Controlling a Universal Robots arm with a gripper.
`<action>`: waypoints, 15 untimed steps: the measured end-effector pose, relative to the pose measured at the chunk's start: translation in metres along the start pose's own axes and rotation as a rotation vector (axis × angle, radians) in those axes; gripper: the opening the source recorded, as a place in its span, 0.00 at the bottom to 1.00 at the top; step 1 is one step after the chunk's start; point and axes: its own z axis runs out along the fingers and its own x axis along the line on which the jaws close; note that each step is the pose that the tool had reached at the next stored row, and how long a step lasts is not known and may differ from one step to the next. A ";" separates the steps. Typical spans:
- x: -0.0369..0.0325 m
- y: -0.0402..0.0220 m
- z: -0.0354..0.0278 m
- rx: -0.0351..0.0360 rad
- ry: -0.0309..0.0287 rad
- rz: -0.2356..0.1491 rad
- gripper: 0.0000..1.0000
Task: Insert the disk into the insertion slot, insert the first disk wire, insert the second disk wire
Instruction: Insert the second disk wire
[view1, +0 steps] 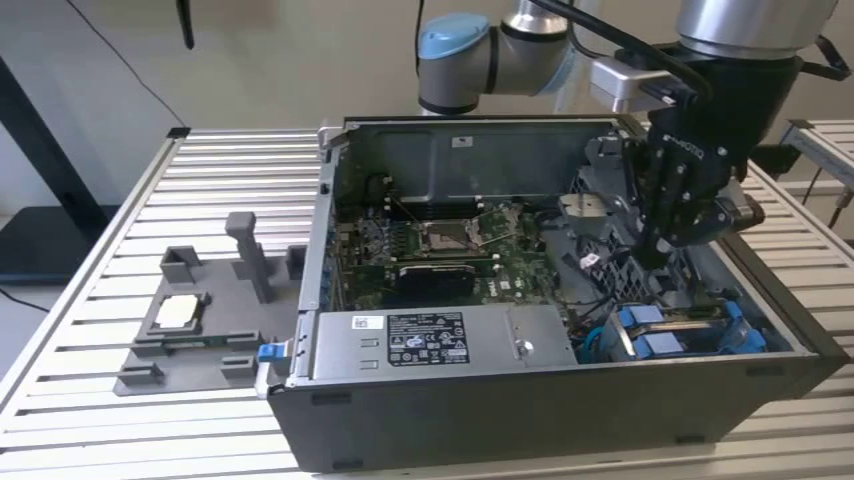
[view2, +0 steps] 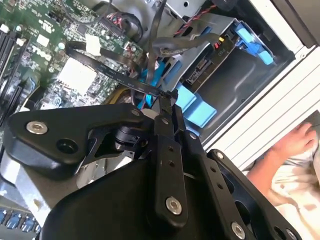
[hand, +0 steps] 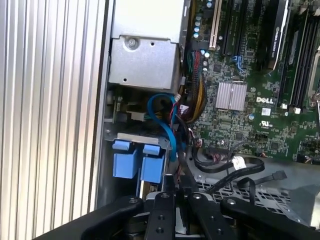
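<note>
Blue-framed, the disk (view1: 687, 328) is sitting seated in the insertion slot (view1: 747, 345) at the case's corner. I'm holding my claw (view2: 168, 95) just above it, fingers pinching shut on a thin black wire (view2: 112, 75).

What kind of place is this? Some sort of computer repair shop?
More likely a robotics lab or test bench than a shop. An opened computer case lies on a slatted metal table, a robot arm's gripper reaches into it, and a grey fixture holding parts sits beside the case.
</note>
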 end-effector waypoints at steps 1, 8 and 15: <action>0.0020 -0.0009 0.0005 -0.0035 -0.0007 0.000 0.16; 0.0158 -0.0055 0.0034 -0.0180 -0.0093 -0.002 0.16; 0.0243 -0.0118 0.0062 -0.0219 -0.0256 -0.002 0.16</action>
